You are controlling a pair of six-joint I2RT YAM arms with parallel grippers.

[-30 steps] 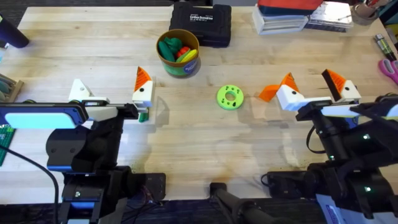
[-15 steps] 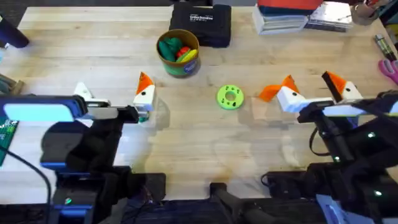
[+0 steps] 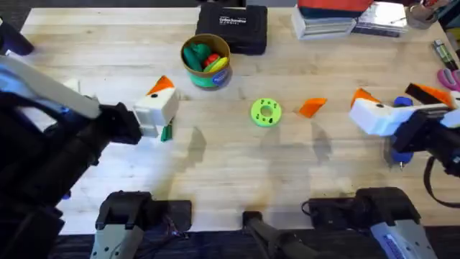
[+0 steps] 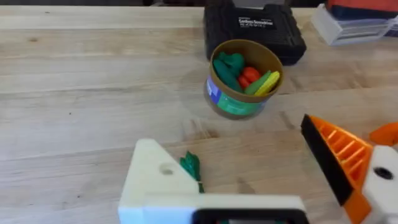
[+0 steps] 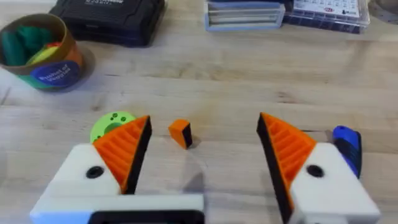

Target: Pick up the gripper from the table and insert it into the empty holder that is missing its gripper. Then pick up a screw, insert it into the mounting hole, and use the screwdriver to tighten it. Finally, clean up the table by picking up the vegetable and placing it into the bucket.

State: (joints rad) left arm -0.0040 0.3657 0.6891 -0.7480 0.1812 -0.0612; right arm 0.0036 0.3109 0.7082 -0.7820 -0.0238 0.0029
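The orange wedge-shaped gripper [image 3: 311,106] [image 5: 181,132] lies loose on the table [image 3: 237,165], right of the green disc. My right gripper [image 3: 388,92] [image 5: 205,118] hangs open to its right, both fingers carrying orange pads. The blue screwdriver [image 5: 347,146] lies under its outer finger. My left gripper [image 3: 115,85] [image 4: 229,137] is open and raised. One finger has an orange pad [image 4: 339,158]; the other is a bare white holder [image 4: 155,180]. The dark-green vegetable [image 3: 166,132] [image 4: 191,167] lies below it. The bucket [image 3: 205,61] [image 4: 242,78] holds several toy pieces.
A bright green round disc [image 3: 265,112] sits mid-table. A black case [image 3: 231,27] stands behind the bucket. Stacked clear boxes [image 3: 345,18] fill the back right corner, and pink scissors [image 3: 449,78] lie at the right edge.
The left arm has risen toward the camera and swung left. The right gripper has moved right and up, away from the loose orange gripper, which has stayed put.
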